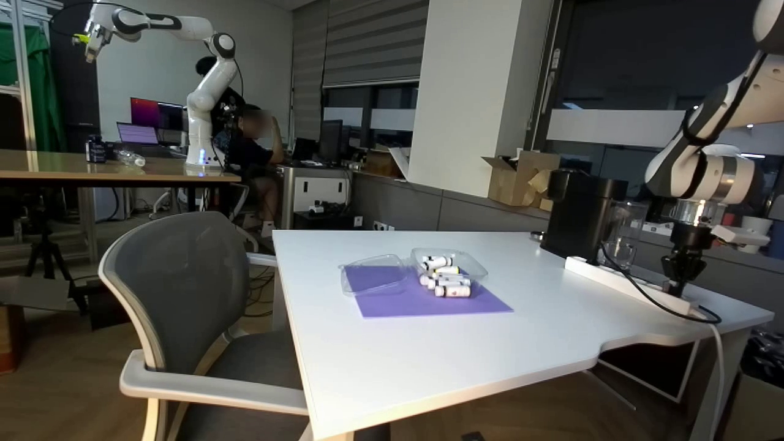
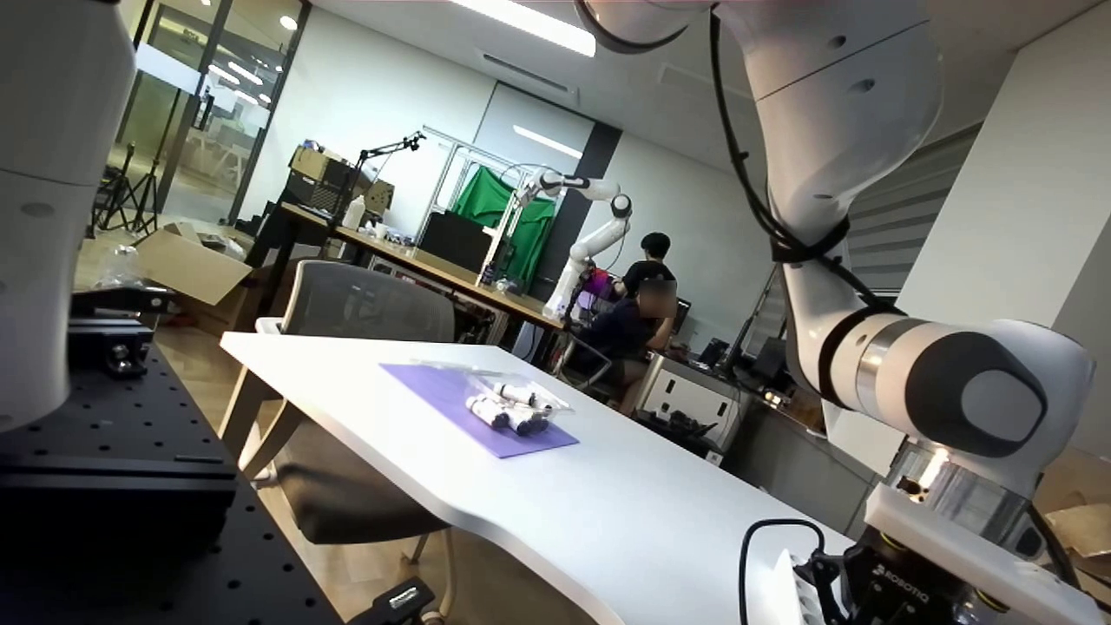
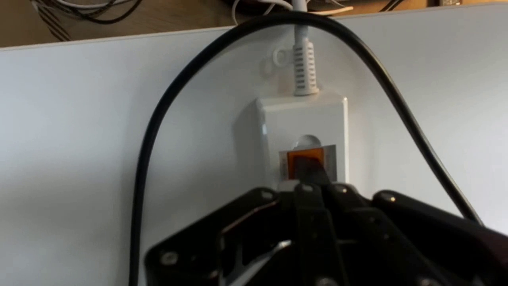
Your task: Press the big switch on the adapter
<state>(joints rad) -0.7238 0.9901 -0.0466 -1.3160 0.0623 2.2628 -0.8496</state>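
1. Wrist view: the orange switch [image 3: 305,152] sits on the white adapter [image 3: 305,119], near the end where its white cord [image 3: 304,67] enters.
2. The gripper [image 3: 312,171] is clenched, its fingertips together over the switch and perhaps touching it; that spot is too dark to be sure.
3. Around that end loops 1 black cable [image 3: 147,139], crossing over the cord.
4. In an exterior view, the adapter lies on the white table [image 1: 429,355] beside 1 black machine [image 1: 576,214].
5. Well apart on that table, small bottles [image 1: 453,292] cluster with a clear container [image 1: 476,264] on 1 purple mat [image 1: 398,308].
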